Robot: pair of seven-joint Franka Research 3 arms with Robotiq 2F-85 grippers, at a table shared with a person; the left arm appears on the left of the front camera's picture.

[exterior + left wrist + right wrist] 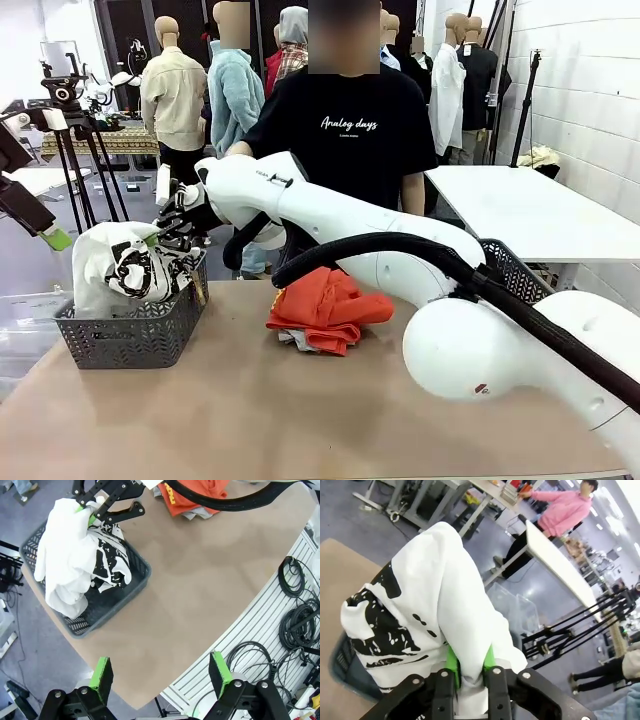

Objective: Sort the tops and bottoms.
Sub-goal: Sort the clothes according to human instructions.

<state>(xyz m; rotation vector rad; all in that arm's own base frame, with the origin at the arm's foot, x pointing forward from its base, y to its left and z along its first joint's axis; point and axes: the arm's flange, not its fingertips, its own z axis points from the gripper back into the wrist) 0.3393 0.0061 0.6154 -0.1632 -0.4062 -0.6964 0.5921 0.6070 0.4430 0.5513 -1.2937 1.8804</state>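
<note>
Left of the basket [130,340] and high above it, the left gripper [160,661] hung with its jaws spread wide and nothing between the green pads [101,676], looking down past the basket's near corner onto the bare brown table [200,595]. The basket itself, a dark grey plastic one with a woven pattern, stood at the table's left end. The white T-shirt [112,268] with bold black print filled it, bunched into a tall heap that rose well above the basket's rim, with part of it draped over the side (the black print showed mostly on the side turned toward the middle of the table). Just above the basket's right rim, the right gripper [172,232] had its jaws pressed together on a fold of that white T-shirt; from its own wrist, the white cloth ran up between the two green pads [451,661], pinched tight. To the right of the basket, apart from it on the table, lay the orange top [330,303], crumpled, with a light grey top [291,341] peeking out from under its near edge. Beyond the basket, at the far side of the table, stood a person [345,135] in a black T-shirt.
</note>
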